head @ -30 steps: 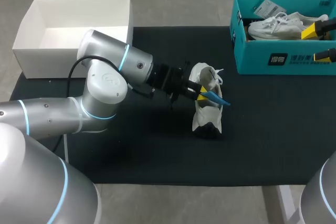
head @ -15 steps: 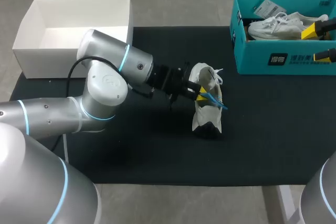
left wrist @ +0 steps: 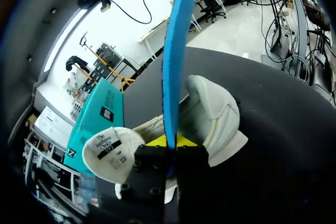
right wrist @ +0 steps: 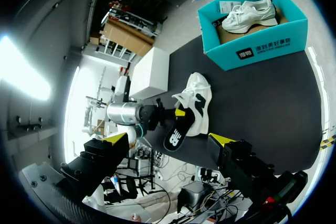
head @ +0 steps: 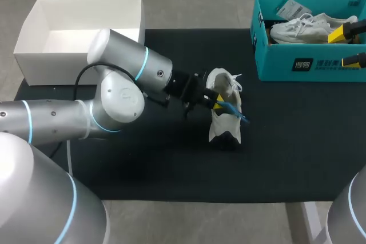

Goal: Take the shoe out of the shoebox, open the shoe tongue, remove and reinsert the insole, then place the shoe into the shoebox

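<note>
**Head view**
- Left arm (head: 123, 92): in from the left, stretched to the middle of the black mat (head: 286, 147).
- Left gripper (head: 220, 105): clamped on the blue insole (head: 237, 112), right at the shoe's opening.
- Shoe (head: 224, 121): white with a dark near end, on the mat near its middle, outside the shoebox and well apart from it.
- Insole: free end sticks out in the air past the shoe's right side.
- Shoebox (head: 274, 68): teal, at the mat's far right corner, with a second white shoe (head: 297, 27) inside.
- Right gripper (head: 347, 47): yellow tips spread, nothing held, over the shoebox's right end.
- White box (head: 34, 32): open, at the far left corner.

**Left wrist view**
- Grip: both fingers pressed on the insole, which is seen edge-on and rises straight from between them.
- Shoe: just beyond the fingers, with a labelled white flap beside the gripper.
- Shoebox: beyond the shoe.

**Right wrist view**
- Fingers: wide apart, gripping nothing.
- Shoe: ahead on the mat, left gripper against it.
- Shoebox: farther off, second shoe inside.
</note>
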`<action>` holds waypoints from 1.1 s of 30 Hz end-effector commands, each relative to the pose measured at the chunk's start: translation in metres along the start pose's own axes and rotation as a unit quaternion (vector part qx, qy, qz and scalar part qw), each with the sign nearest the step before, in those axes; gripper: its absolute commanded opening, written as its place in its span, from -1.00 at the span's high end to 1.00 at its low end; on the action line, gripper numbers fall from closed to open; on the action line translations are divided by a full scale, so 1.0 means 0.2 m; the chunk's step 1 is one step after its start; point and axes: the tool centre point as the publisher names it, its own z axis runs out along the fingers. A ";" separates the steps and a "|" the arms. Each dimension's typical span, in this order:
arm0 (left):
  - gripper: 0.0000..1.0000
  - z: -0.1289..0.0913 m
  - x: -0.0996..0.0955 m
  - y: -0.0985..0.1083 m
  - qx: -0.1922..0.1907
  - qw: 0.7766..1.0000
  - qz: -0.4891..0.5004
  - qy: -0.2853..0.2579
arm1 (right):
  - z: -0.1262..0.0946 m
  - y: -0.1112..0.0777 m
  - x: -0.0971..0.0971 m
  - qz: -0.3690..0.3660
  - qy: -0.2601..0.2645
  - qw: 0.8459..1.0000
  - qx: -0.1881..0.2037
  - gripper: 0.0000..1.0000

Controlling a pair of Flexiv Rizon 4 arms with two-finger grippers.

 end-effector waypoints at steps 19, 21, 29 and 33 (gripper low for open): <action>0.12 -0.10 0.02 -0.24 0.096 0.995 0.008 0.005 | 0.00 0.00 0.00 0.001 -0.002 1.000 0.000 -1.00; 0.25 -0.10 0.02 -0.25 0.101 0.995 0.011 0.012 | 0.00 0.00 0.00 0.001 -0.002 1.000 0.000 -1.00; 1.00 -0.05 0.03 -0.21 0.097 0.995 0.005 0.025 | 0.00 0.00 0.00 0.001 -0.002 1.000 0.000 -1.00; 1.00 -0.04 0.03 -0.17 0.090 0.995 0.000 0.030 | 0.00 0.00 0.00 0.001 -0.002 1.000 0.000 -1.00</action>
